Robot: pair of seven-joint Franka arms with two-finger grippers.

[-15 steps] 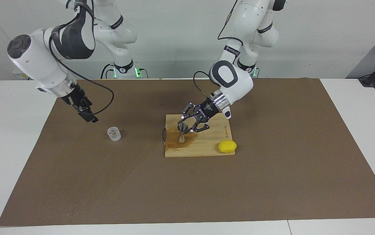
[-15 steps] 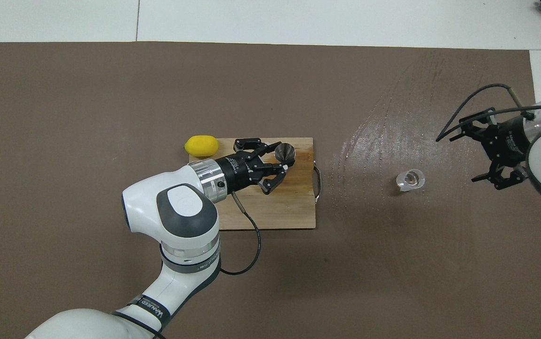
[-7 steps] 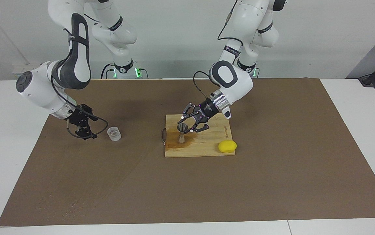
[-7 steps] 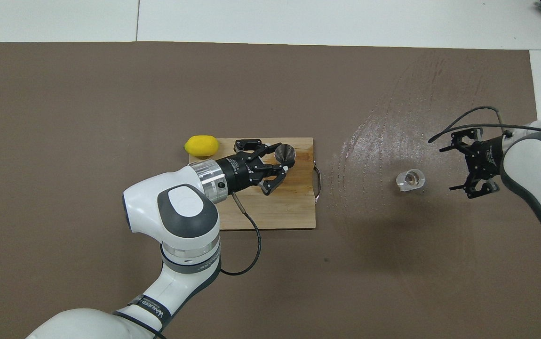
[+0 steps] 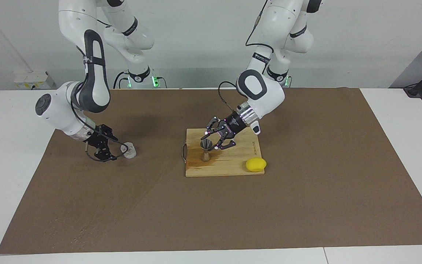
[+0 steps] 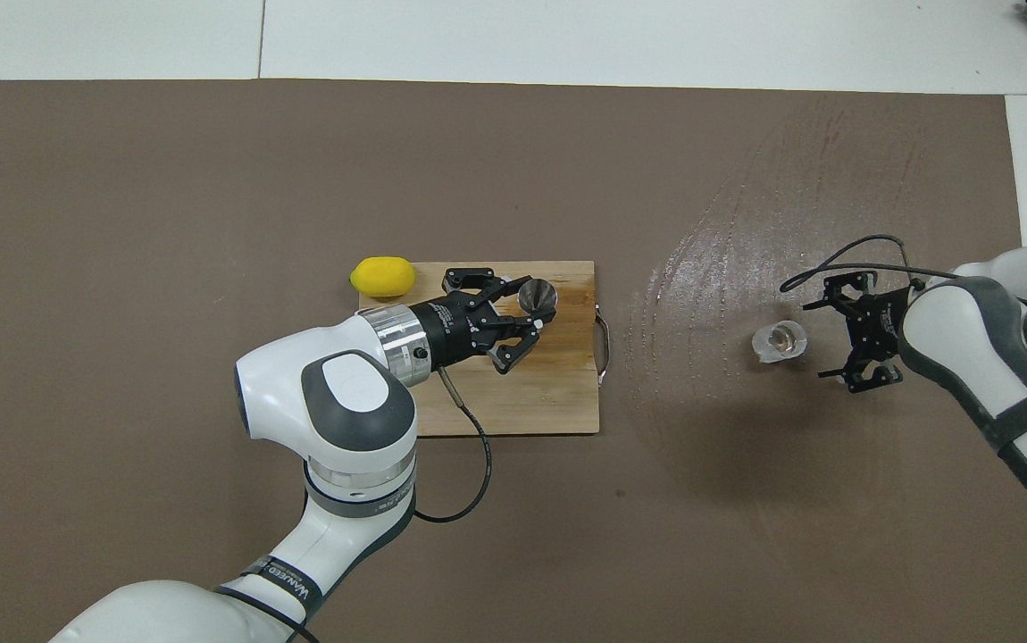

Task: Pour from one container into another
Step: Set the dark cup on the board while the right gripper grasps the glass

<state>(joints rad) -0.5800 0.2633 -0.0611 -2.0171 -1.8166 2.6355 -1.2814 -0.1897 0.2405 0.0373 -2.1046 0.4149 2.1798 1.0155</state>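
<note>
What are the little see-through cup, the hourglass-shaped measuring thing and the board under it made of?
The cup looks like clear glass: the brown mat shows through it and its rim glints. The jigger seems to be grey metal with a dull sheen, probably steel. The board looks like pale wood or bamboo, with lengthwise grain, a darker wet-looking stain around the jigger and a thin metal handle at one end.

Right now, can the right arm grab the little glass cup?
Probably yes. The right gripper is low on the mat with its fingers open right beside the glass cup, and nothing stands between them.
</note>
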